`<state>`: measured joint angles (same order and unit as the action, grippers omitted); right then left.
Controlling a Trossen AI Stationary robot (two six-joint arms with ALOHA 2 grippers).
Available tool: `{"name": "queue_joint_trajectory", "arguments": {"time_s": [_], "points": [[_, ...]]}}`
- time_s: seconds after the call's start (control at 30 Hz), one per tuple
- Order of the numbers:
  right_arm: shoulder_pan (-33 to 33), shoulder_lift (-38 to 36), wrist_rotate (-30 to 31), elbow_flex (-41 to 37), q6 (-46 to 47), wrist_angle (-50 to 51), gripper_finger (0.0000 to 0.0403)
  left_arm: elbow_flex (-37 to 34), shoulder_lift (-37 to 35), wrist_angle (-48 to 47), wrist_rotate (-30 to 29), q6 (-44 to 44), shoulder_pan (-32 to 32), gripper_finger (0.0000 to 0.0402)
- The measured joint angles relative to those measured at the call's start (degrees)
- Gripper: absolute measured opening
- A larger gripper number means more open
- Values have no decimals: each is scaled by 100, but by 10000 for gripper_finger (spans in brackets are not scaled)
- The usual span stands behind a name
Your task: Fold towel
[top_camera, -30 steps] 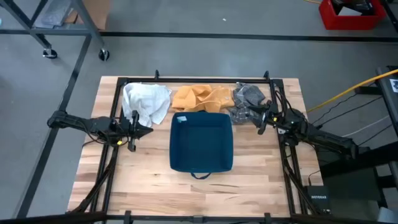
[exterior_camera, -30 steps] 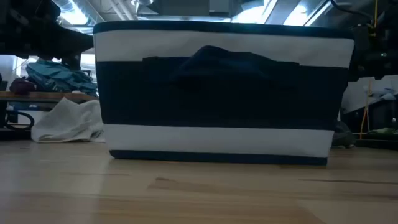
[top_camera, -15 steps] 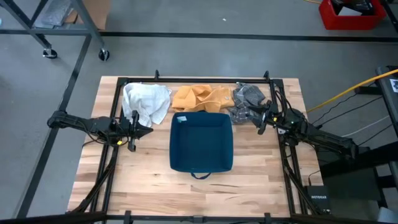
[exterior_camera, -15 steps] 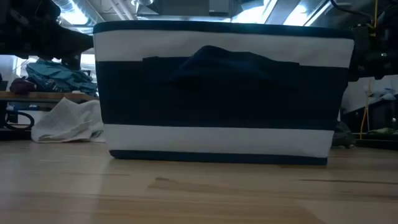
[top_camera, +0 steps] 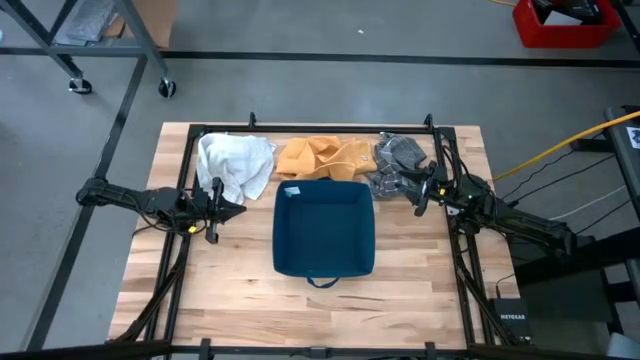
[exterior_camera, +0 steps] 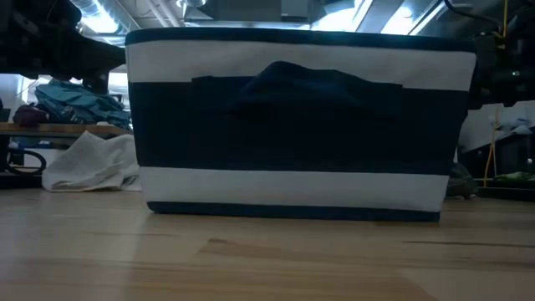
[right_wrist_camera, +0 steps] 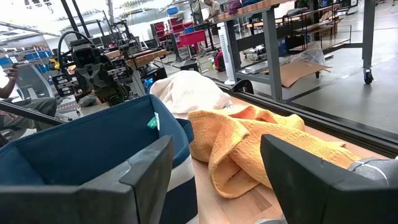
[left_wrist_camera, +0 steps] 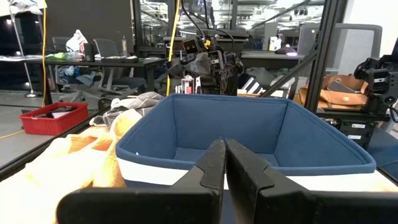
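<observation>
Three crumpled towels lie along the table's far side: a white one, an orange one and a grey one. In front of them stands a blue bin with white stripes. My left gripper hovers left of the bin, shut, pointing at it. My right gripper is right of the bin, next to the grey towel's near edge, and stands open. Past its fingers I see the orange towel and the white towel. Neither gripper holds anything.
The bin fills the low view; the white towel shows left of it. A dark frame rail runs along the table's far edge, behind the towels. Bare wood lies between the bin and the near edge.
</observation>
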<state>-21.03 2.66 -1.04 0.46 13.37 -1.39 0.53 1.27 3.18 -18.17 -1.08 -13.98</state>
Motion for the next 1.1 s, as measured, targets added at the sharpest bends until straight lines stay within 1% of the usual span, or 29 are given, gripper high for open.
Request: {"name": "queue_joint_trajectory", "arguments": {"time_s": [0.93,1.1], "points": [[1,0,0,-1,0,-3,248,-2,0,2,0,-2,7,8],[0,-1,2,0,13,-7,248,-2,0,165,-1,-496,7,8]]}}
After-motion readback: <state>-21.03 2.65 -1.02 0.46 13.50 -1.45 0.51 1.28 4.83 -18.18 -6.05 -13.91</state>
